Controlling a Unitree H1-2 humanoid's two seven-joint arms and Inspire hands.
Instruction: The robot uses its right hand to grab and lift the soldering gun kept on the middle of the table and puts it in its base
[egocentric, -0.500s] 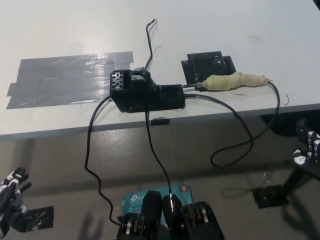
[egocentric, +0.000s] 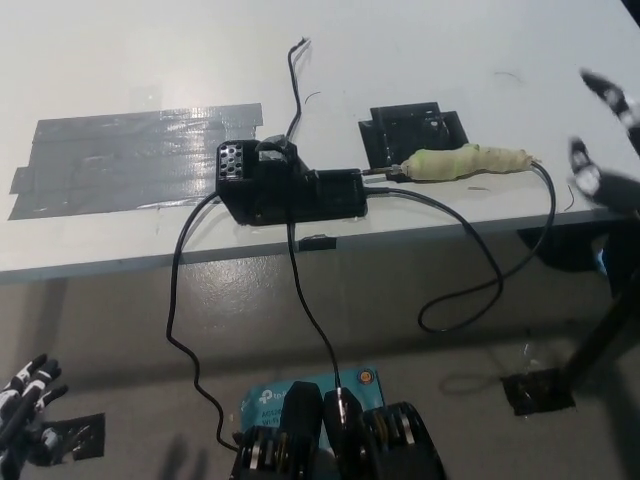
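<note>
Head view: soldering gun (egocentric: 470, 162), handle wrapped in pale tape, lies on the white table (egocentric: 150, 60) at about three o'clock from the black base (egocentric: 285, 185), tip toward it, not seated. Black right hand (egocentric: 603, 140) hovers at the right edge, blurred, fingers spread, holding nothing. White left hand (egocentric: 25, 405) rests at seven o'clock, fingers apart.

White counter (egocentric: 120, 60) carries grey tape patch (egocentric: 130, 155) at left, black base unit (egocentric: 290, 185) at middle, black bracket (egocentric: 412, 128) behind soldering gun (egocentric: 465, 162), whose tip meets base unit. Black cables (egocentric: 480, 250) trail over front edge.
</note>
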